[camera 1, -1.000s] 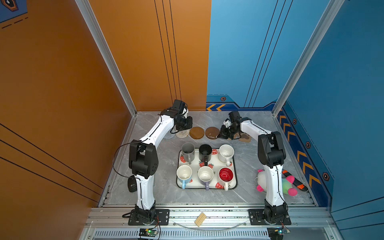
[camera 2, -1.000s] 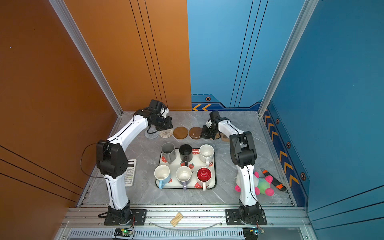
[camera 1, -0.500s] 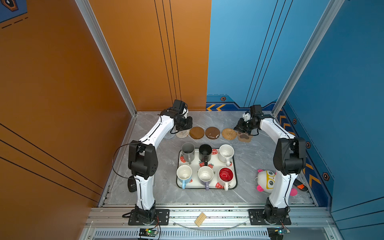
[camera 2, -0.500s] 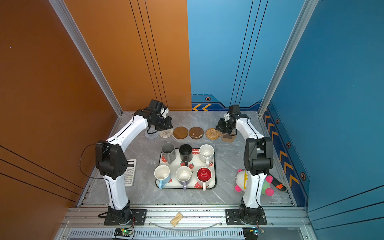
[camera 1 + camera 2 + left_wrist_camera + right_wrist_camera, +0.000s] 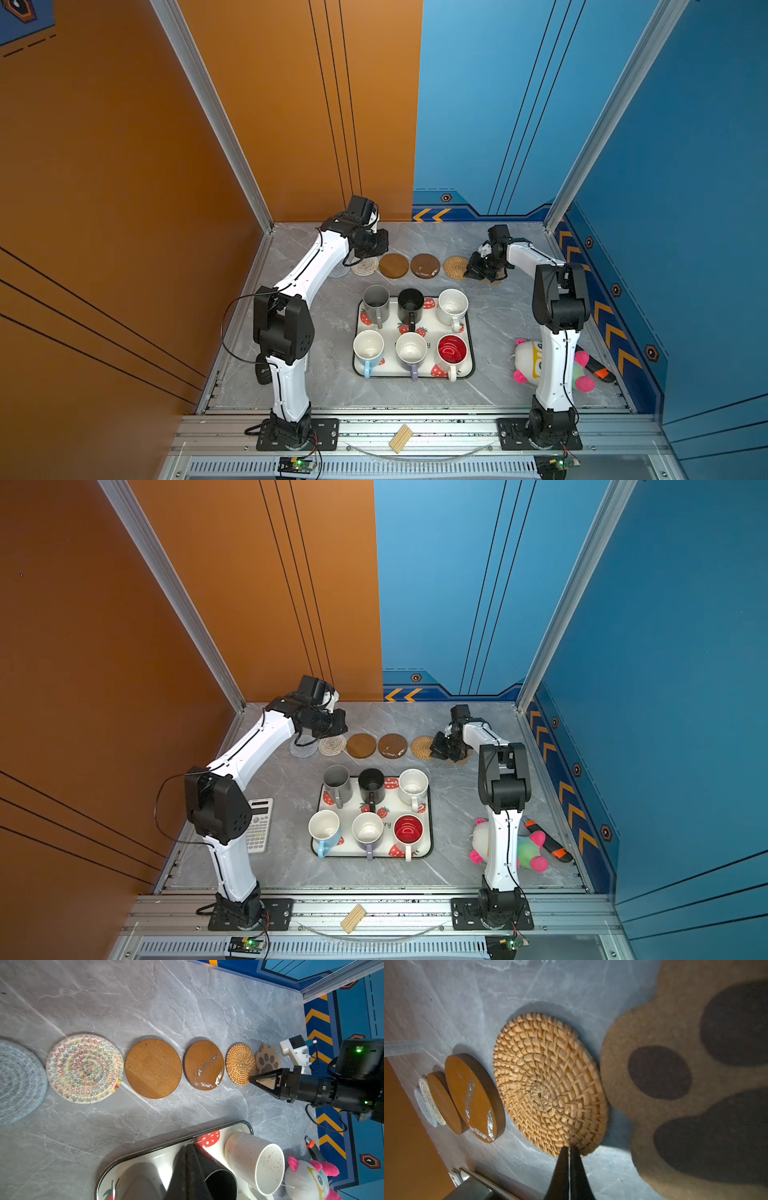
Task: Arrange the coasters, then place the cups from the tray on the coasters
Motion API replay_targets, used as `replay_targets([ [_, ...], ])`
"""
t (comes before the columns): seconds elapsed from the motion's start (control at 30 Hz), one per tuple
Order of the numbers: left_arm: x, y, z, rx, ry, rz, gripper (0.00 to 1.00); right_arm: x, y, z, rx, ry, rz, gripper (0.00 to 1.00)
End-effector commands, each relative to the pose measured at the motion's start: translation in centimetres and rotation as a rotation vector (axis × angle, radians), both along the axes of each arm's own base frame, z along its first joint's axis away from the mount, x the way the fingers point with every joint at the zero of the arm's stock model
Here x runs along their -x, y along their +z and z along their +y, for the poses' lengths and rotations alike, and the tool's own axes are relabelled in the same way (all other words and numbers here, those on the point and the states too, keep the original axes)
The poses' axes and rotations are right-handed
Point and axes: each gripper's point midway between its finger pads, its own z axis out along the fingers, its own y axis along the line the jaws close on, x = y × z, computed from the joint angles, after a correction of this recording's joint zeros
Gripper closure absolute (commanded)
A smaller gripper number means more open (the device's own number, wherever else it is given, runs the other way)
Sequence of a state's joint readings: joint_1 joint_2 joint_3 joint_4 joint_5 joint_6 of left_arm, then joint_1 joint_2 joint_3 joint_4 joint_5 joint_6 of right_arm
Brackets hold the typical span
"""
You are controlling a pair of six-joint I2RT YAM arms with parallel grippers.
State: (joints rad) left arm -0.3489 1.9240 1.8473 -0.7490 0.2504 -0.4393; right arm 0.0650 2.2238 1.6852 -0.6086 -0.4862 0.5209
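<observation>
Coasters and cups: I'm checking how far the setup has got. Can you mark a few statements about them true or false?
1. The rattan coaster lies between the scratched brown disc and the paw-print coaster. True.
2. The black cup stands on a coaster. False: it stands on the tray, like the other five.
3. The right gripper is open around the paw-print coaster. False: it is shut, with its tip at the rattan coaster's edge.
4. The grey woven coaster lies at one end of the row, beside the cream woven coaster. True.
5. The red-inside cup lies tipped over. False: it stands upright.
</observation>
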Motion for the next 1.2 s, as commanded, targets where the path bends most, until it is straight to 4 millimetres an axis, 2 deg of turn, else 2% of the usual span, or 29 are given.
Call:
replay_targets([
  [0.0,0.2,3.0,-0.1,0.012,0.01,-0.066,1.0,-0.9,-0.1,-0.7,0.027,-0.009,-0.014,1.0],
  [0.4,0.9,3.9,-0.3,0.023,0.002,-0.081,1.0,-1.7,-2.2,0.2,0.003,-0.015,0.011,1.0],
  [0.67,1.1,4.6,-0.1,0.021,0.006,-0.096,1.0,-2.2,-1.9,1.0,-0.013,-0.009,0.002,1.0],
  [0.9,1.2,4.6,-0.5,0.028,-0.004,-0.092,1.0,-2.4,0.9,2.0,-0.044,0.019,-0.048,1.0],
  [0.97,1.3,4.6,-0.5,0.028,-0.005,-0.093,1.0,-2.4,1.9,2.1,-0.052,0.022,-0.064,0.97],
  [1.17,1.6,4.8,-0.8,0.025,-0.008,-0.099,1.0,-4.2,6.7,2.7,-0.095,0.025,-0.167,0.95],
])
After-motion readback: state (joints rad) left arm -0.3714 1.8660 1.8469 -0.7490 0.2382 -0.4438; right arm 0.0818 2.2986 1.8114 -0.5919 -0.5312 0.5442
